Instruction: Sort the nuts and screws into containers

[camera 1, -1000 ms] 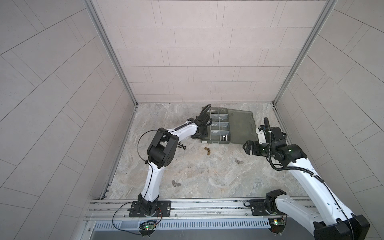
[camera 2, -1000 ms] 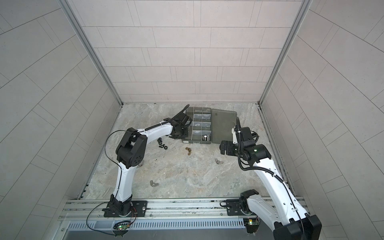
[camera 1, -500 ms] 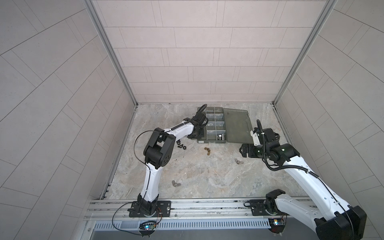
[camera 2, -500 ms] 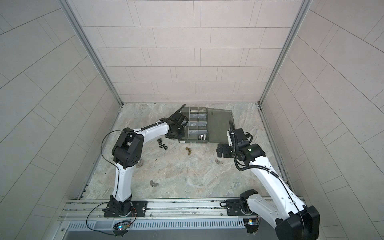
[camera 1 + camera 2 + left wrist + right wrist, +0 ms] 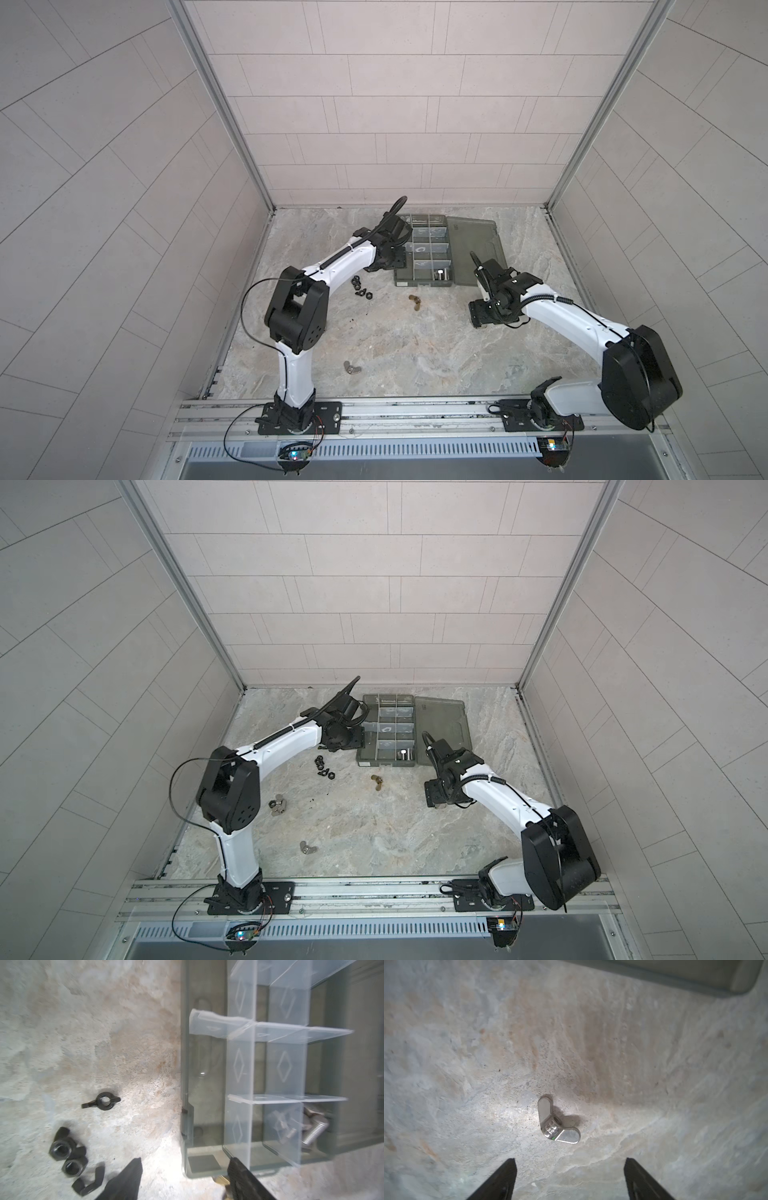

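The containers are compartments of a smoky-grey organizer box [image 5: 423,248] [image 5: 388,728] [image 5: 241,1068] at the back. Silver screws [image 5: 440,274] [image 5: 403,754] [image 5: 311,1132] lie in its near right compartment. My left gripper [image 5: 390,258] [image 5: 351,739] [image 5: 185,1160] is open and empty beside the box's left wall, above the black nuts [image 5: 361,289] [image 5: 322,766] [image 5: 68,1157]. Brass nuts [image 5: 414,302] [image 5: 377,782] lie in front of the box. My right gripper [image 5: 478,318] [image 5: 432,798] [image 5: 570,1160] stands open just over a silver wing nut [image 5: 556,1124], not touching it.
The box's lid [image 5: 478,245] [image 5: 444,725] lies flat to the right of the box. Another silver wing nut [image 5: 351,368] [image 5: 307,847] rests near the front. Silver nuts [image 5: 277,805] sit by the left arm's elbow. Side walls stand close on both sides.
My left gripper has opened and drawn back left off the box. My right gripper has come forward and down over the silver wing nut, its jaws somewhat narrower.
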Tool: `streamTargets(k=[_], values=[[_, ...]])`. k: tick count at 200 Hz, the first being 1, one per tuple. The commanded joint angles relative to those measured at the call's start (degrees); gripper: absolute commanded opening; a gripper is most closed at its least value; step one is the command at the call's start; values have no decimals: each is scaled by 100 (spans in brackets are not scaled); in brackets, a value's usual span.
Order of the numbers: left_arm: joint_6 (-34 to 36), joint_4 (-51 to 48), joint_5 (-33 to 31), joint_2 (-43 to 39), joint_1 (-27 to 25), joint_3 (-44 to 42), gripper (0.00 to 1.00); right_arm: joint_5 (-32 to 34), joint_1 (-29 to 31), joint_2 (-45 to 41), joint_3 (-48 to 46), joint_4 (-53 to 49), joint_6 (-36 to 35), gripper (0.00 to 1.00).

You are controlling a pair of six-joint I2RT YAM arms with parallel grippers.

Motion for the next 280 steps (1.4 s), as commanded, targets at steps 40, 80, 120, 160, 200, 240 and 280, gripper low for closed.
streamTargets(k=[40, 80, 120, 160, 200, 240, 280], values=[[5, -159, 27, -2189, -104, -1550, 76, -137, 144, 44, -139, 188, 90, 46], [91, 13, 482, -3747, -226, -2811, 88, -228, 186, 584, -30, 302, -79, 43], [-115, 37, 816, -5184, -261, -3621, 100, -88, 188, 739, 36, 309, -186, 43], [-145, -88, 671, -5958, -265, -4080, 100, -112, 188, 972, 45, 444, -282, 43], [-160, -132, 896, -5998, -267, -4152, 100, -42, 186, 1190, 44, 544, -329, 43], [-86, -276, 1215, -5896, -261, -3935, 100, -188, 185, 1282, -24, 653, -296, 37], [141, -959, 1323, -5742, -269, -3355, 100, -182, 196, 1196, -34, 645, -268, 33]])
